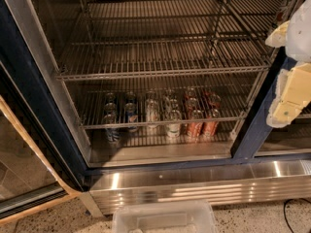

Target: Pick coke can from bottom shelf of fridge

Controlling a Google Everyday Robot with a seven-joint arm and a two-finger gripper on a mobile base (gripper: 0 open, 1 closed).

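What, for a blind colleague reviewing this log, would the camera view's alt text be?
Red coke cans stand beside pale cans and blue cans on the fridge's bottom shelf, under wire racks; the gripper hangs at right, away from them.

The steel desk point(160, 155) of the fridge point(36, 96) is carrying short rows of cans toward its back, under the lowest wire rack point(160, 124). Blue cans point(112, 130) are standing at the left, a white-and-green can point(173, 128) is standing in the middle, and the coke can point(195, 128) is standing just beside another red can point(211, 126) at the right. The pincer point(286, 110) is hanging well apart from them, higher up at the right edge.
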